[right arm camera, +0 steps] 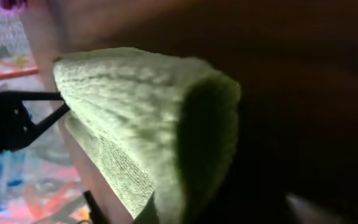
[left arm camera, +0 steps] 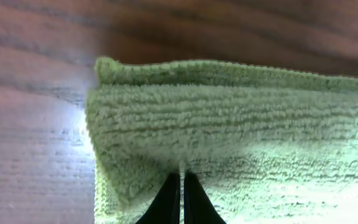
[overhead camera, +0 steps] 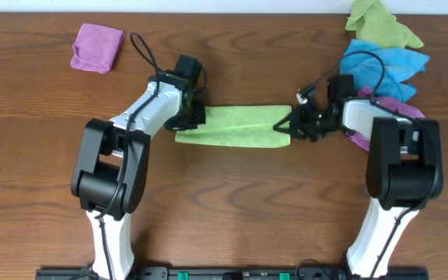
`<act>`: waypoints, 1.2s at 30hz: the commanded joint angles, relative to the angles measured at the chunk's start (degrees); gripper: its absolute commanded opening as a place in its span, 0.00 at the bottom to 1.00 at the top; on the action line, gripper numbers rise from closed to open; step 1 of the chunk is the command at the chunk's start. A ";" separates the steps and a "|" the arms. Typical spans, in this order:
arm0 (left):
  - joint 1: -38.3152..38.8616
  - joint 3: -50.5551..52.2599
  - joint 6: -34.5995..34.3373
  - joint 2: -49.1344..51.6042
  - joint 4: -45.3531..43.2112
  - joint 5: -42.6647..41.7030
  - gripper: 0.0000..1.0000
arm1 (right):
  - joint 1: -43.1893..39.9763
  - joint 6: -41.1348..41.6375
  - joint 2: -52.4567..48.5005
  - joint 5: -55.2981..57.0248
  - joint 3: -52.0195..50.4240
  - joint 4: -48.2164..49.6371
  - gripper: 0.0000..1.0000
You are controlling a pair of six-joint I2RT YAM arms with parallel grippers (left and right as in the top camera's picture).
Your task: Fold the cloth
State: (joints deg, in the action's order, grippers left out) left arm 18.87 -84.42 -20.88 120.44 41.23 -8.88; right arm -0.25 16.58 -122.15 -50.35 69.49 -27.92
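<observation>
A light green cloth [overhead camera: 236,126] lies folded into a long strip at the table's middle. My left gripper [overhead camera: 193,118] is at its left end. In the left wrist view its fingers [left arm camera: 181,180] are shut on the green cloth [left arm camera: 229,124], near the folded left edge. My right gripper [overhead camera: 292,124] is at the strip's right end. In the right wrist view the green cloth [right arm camera: 142,112] rises in a fold close to the camera, and the fingers look shut on it [right arm camera: 160,205].
A folded purple cloth [overhead camera: 97,47] lies at the back left. A pile of cloths lies at the back right: green [overhead camera: 379,23], blue [overhead camera: 383,66] and purple [overhead camera: 399,109] beside the right arm.
</observation>
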 commanded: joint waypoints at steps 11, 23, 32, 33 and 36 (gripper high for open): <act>-0.63 -10.36 -0.61 -24.87 14.03 7.63 0.06 | -0.22 -4.59 -0.33 47.84 31.43 -43.01 0.01; -0.63 -10.36 -1.44 -37.59 18.23 7.41 0.06 | 23.47 -3.28 -0.81 55.84 33.00 -35.82 0.02; -0.63 -10.36 -1.88 -38.56 19.37 7.37 0.06 | 32.24 -2.86 -3.69 60.83 32.83 -35.69 0.01; -0.63 -10.36 -1.88 -38.75 19.56 7.37 0.06 | 32.54 -2.86 -4.37 60.81 32.83 -36.11 0.01; -0.63 -10.36 -1.86 -39.28 19.89 7.41 0.06 | 33.20 -2.89 -6.38 58.84 32.83 -38.07 0.02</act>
State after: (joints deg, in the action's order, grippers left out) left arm 18.48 -94.54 -22.50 82.70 60.71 -2.55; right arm 32.21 12.84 -126.08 8.56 102.76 -65.10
